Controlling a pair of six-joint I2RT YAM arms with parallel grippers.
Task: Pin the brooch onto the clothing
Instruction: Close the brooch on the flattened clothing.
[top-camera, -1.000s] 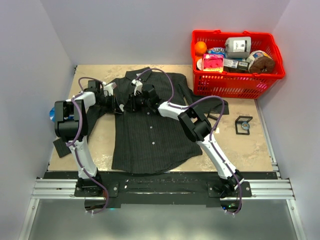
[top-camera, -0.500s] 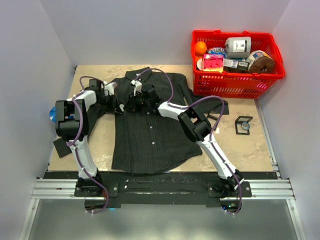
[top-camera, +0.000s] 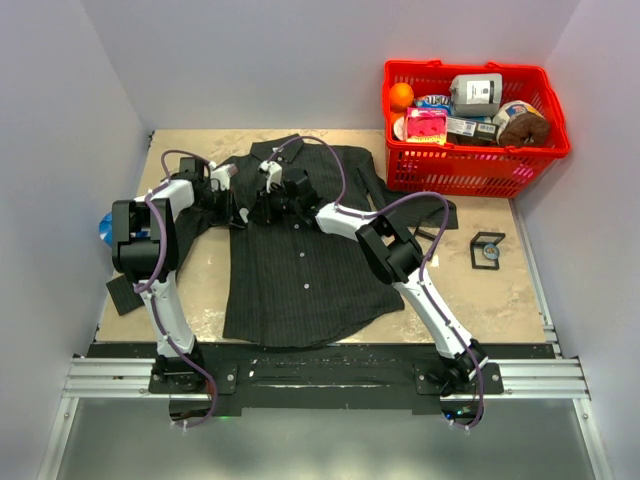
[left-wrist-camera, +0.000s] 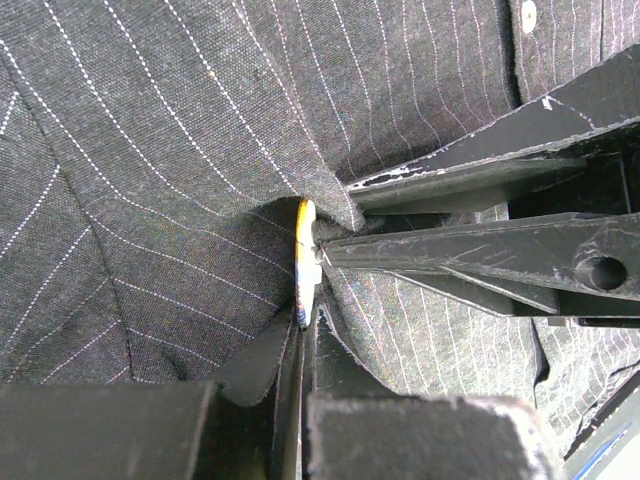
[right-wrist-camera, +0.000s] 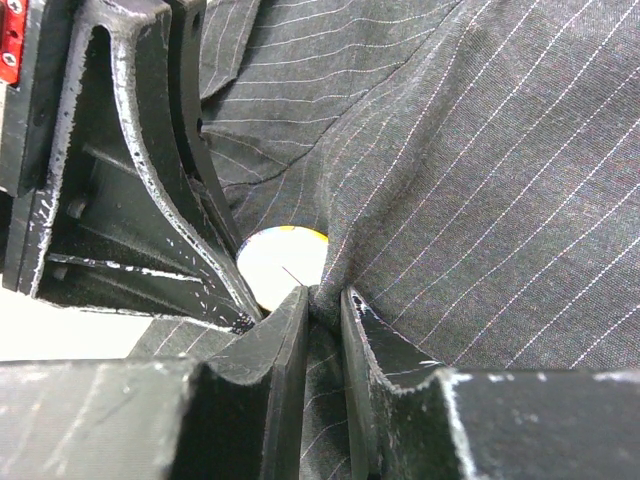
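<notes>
The shirt (top-camera: 300, 250) lies flat, front up, and I have both arms meeting over its upper chest, near the left side edge and below the collar. My right gripper (right-wrist-camera: 322, 300) is pinched narrow on a raised fold of the shirt's cloth. My left gripper (left-wrist-camera: 303, 335) is clamped tight on the brooch (right-wrist-camera: 283, 262), held on edge against that fold, its pale back and thin pin facing the pinch. As I judge it, the pin is not yet through the cloth, so piercing and fastening remain.
</notes>
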